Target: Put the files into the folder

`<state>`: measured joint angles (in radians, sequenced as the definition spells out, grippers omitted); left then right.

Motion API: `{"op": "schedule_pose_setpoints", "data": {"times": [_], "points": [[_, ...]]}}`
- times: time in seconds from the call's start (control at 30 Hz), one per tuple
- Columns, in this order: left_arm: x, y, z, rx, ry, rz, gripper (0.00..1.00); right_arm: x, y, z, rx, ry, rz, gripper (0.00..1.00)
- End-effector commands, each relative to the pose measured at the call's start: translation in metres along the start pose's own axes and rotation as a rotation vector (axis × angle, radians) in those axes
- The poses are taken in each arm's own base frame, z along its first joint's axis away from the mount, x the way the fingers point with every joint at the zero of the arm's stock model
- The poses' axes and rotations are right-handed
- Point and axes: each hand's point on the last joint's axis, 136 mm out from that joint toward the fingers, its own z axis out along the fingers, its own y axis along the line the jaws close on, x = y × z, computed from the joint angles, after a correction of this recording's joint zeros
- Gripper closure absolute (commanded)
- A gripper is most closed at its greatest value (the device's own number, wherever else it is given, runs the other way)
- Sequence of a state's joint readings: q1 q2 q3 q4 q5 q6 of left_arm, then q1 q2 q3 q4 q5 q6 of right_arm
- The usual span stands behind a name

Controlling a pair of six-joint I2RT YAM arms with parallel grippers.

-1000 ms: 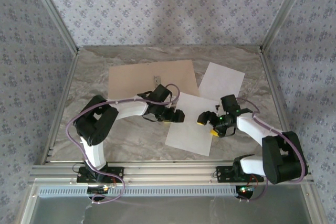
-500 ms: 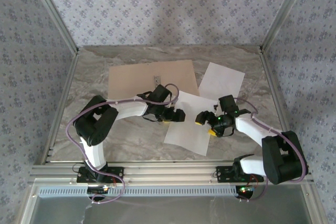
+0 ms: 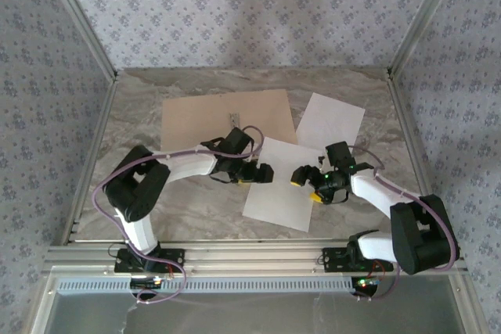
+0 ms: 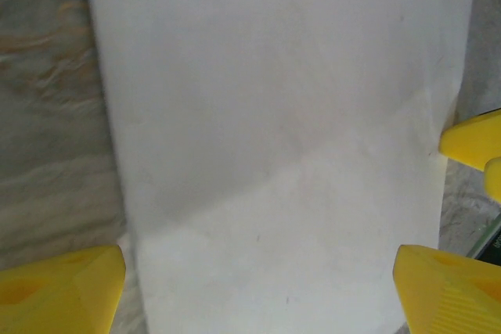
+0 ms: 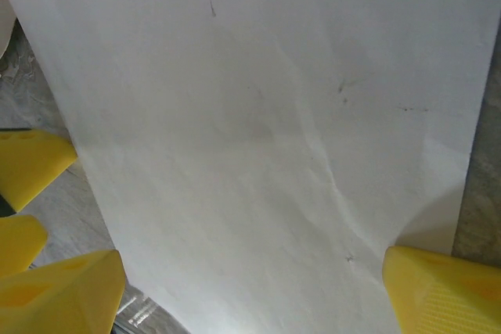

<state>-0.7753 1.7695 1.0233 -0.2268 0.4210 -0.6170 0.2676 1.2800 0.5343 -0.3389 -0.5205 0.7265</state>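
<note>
- Left gripper (image 3: 263, 172), centre of the top view: fingers (image 4: 59, 287) spread wide, one at the left edge of the near sheet (image 3: 278, 197), one over it (nothing pinched).
- Right gripper (image 3: 307, 188), just right of it: fingers (image 5: 446, 287) likewise spread at that sheet's right edge.
- Second sheet (image 3: 333, 119) lies upper right, folder (image 3: 223, 115) upper centre.

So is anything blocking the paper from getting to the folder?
Nothing loose lies between them. The nearer white sheet rests on the table just right of the tan folder. Only the left arm reaches across the folder's near edge. The left gripper and right gripper are open over that sheet.
</note>
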Motion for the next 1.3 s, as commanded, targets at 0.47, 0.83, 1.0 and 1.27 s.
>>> {"op": "schedule_pose_setpoints", "data": {"times": [0.47, 0.83, 1.0, 1.27], "points": [[0.06, -0.012, -0.042, -0.111, -0.021, -0.189, 0.22, -0.032, 0.025, -0.016, 0.007, -0.012, -0.054, 0.11], [0.078, -0.007, -0.009, -0.083, -0.007, -0.261, 0.14, -0.065, 0.026, 0.006, -0.009, 0.006, -0.063, 0.11], [0.078, -0.007, -0.003, -0.082, -0.002, -0.262, 0.13, -0.06, 0.023, 0.015, -0.013, 0.036, -0.053, 0.11], [0.078, -0.005, 0.005, -0.08, 0.003, -0.27, 0.13, -0.046, 0.019, 0.019, -0.008, 0.063, -0.05, 0.11]]}}
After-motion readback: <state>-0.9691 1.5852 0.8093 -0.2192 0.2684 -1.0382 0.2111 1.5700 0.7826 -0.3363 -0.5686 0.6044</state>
